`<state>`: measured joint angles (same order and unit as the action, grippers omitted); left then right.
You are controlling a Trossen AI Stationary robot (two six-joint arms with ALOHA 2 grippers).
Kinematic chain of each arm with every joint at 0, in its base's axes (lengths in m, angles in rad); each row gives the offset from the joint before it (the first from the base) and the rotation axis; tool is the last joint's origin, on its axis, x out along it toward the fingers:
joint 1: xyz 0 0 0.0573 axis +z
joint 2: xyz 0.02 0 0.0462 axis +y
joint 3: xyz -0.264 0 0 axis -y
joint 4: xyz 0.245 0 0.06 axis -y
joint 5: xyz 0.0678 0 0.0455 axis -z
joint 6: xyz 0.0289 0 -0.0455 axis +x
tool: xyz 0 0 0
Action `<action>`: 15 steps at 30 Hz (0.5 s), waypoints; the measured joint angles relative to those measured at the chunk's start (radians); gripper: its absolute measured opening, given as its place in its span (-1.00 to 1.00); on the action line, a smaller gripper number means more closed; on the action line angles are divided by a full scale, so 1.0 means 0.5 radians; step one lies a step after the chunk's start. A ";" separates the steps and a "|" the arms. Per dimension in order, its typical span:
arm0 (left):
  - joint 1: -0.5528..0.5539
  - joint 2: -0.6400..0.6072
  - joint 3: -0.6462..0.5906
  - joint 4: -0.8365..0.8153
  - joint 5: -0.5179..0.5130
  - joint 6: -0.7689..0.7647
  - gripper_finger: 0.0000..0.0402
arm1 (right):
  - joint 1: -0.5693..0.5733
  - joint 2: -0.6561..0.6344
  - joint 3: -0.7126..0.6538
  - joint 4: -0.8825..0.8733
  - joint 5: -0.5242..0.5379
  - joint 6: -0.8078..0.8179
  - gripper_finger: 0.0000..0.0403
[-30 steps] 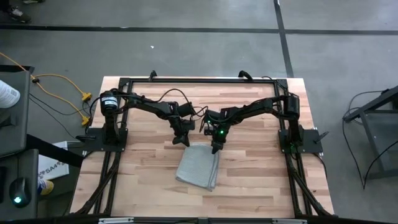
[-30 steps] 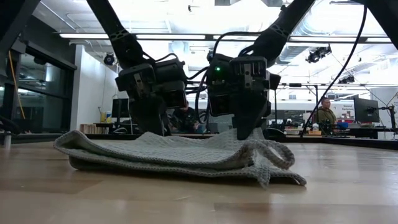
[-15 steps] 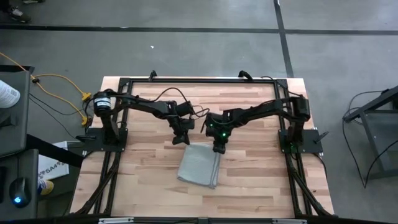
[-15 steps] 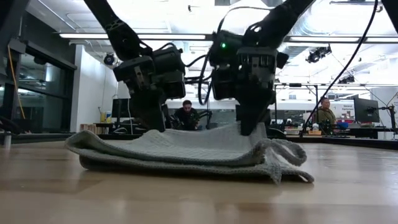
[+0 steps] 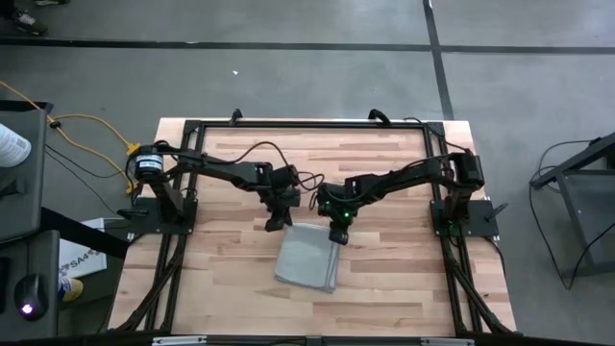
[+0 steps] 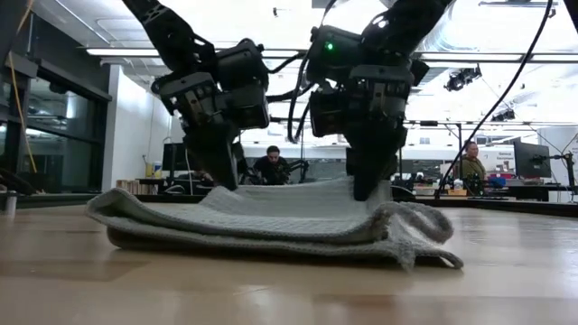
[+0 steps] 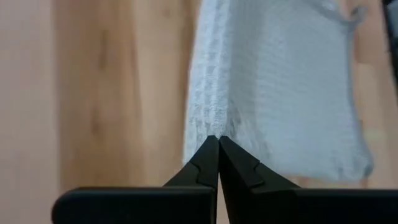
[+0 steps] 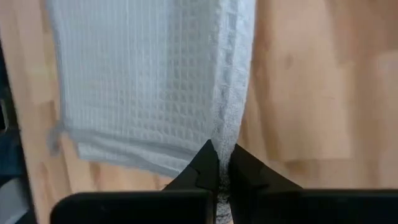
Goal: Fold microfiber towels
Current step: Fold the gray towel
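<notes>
Two arms pinch one grey towel (image 5: 307,257) on the wooden worktop (image 5: 221,279): left jaws (image 7: 218,140) clamp one top corner, right jaws (image 8: 219,151) clamp the other, cloth sagging between them.

The microfiber towel (image 5: 307,257) lies folded on the table (image 5: 404,279), near its middle, with the far edge raised a little from the layers under it. The left gripper (image 5: 278,223) is at the far left corner of the towel and the right gripper (image 5: 336,236) at the far right corner, side by side and close to each other, each pinching the top layer between closed fingers. Behind the table, in the room, one person (image 6: 270,166) sits between the two grippers in the low view, and another person (image 6: 471,167) is farther to the right.
</notes>
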<state>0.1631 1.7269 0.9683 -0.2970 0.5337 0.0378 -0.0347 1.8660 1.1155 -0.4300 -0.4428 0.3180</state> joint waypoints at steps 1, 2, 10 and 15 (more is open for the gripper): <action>0.000 -0.013 -0.001 -0.014 -0.038 -0.009 -1.00 | 0.009 -0.004 0.001 0.009 0.040 0.000 -0.97; 0.000 -0.019 -0.001 0.003 -0.080 -0.009 -1.00 | 0.015 -0.007 0.004 0.006 0.085 0.000 -0.97; 0.001 -0.122 0.000 0.013 -0.393 0.038 -1.00 | 0.028 -0.177 0.001 -0.053 0.451 -0.055 -0.97; 0.000 -0.141 0.000 -0.014 -0.544 0.027 -1.00 | 0.025 -0.286 0.008 -0.061 0.573 -0.062 -0.97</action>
<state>0.1631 1.6566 0.9684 -0.3040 0.2615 0.0512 -0.0222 1.7229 1.1194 -0.4606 -0.1565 0.2871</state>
